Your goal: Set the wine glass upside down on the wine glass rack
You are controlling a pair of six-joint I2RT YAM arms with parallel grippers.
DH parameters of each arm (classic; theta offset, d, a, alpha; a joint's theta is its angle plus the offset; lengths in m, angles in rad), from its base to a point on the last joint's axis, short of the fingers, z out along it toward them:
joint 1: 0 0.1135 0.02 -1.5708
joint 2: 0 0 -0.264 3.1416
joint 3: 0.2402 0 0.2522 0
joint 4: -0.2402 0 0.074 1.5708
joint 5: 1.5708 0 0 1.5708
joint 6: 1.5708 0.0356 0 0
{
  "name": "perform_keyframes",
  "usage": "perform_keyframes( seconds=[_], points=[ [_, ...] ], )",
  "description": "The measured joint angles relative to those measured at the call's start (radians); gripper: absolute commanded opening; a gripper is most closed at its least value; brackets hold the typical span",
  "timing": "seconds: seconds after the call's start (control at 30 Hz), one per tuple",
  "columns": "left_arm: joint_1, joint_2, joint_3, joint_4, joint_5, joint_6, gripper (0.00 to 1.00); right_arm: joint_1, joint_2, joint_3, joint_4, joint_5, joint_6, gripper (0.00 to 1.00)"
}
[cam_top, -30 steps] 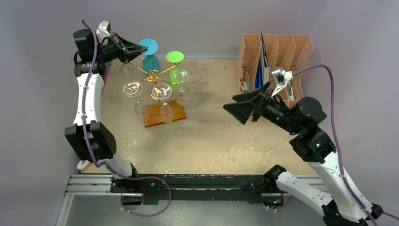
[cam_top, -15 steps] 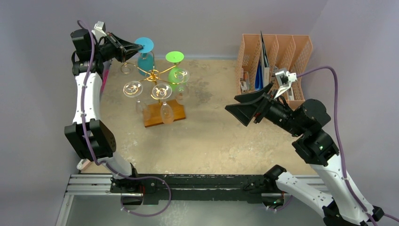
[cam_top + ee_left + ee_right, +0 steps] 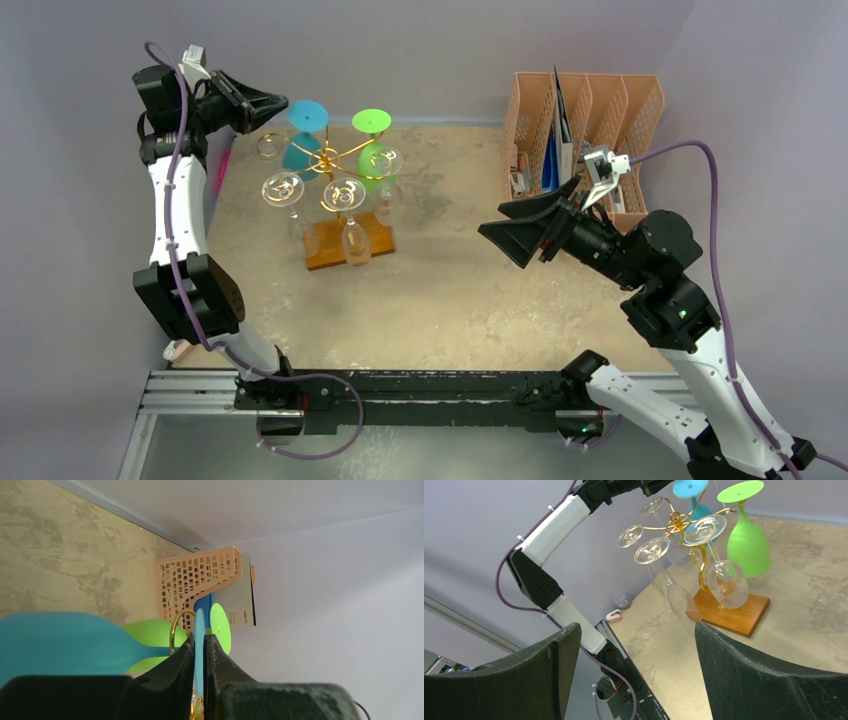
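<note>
Stretching high toward the back-left corner, the left arm holds its left gripper (image 3: 283,103) level with the top of the rack (image 3: 327,160). The teal glass (image 3: 299,156) hangs upside down from a thin gold wire spiral, flat round foot uppermost. Black fingers (image 3: 180,666) have let go of that foot. The right gripper (image 3: 498,232) hovers over the sandy tabletop (image 3: 450,300), gaping wide, grasping nothing.

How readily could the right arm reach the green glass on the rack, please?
Probably yes: the right gripper is open and empty, with only a clear hanging glass between it and the green glass.
</note>
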Motion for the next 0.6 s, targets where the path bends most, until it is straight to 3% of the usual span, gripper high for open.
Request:
perform_keyframes(
  seconds=[0.33,0.6],
  points=[
    [0.004,0.000,0.000,-0.055,-0.019,0.080,0.15,0.000,0.000,0.000,0.000,0.004,-0.007,0.85],
    [0.026,0.000,0.049,-0.169,-0.080,0.169,0.32,0.000,0.000,0.000,0.000,0.005,-0.008,0.85]
  ],
)
